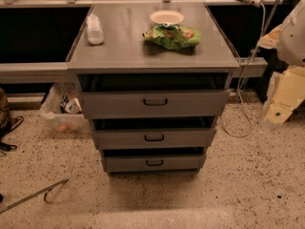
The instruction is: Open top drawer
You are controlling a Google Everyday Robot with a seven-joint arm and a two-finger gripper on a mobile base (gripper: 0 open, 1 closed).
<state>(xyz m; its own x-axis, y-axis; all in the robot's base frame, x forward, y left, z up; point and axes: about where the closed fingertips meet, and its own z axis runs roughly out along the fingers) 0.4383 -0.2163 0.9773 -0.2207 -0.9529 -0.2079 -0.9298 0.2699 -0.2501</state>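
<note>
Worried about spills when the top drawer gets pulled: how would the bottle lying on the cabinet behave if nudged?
Bottle lies on its side, so probably rolls. Looks like clear plastic, likely light. Pincer hangs right of the cabinet.

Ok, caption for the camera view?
Grey metal top drawer shows a dark gap above its flat front; robot's cream hand hangs at right, apart from it.

readable text: none | green bag (pixel 172 36) on the counter (pixel 124 51): print too blurred to read | bottle (pixel 94 29) on the counter: label illegible | pincer (pixel 276 111) at the right edge, higher than the counter top: markings cannot be told
</note>
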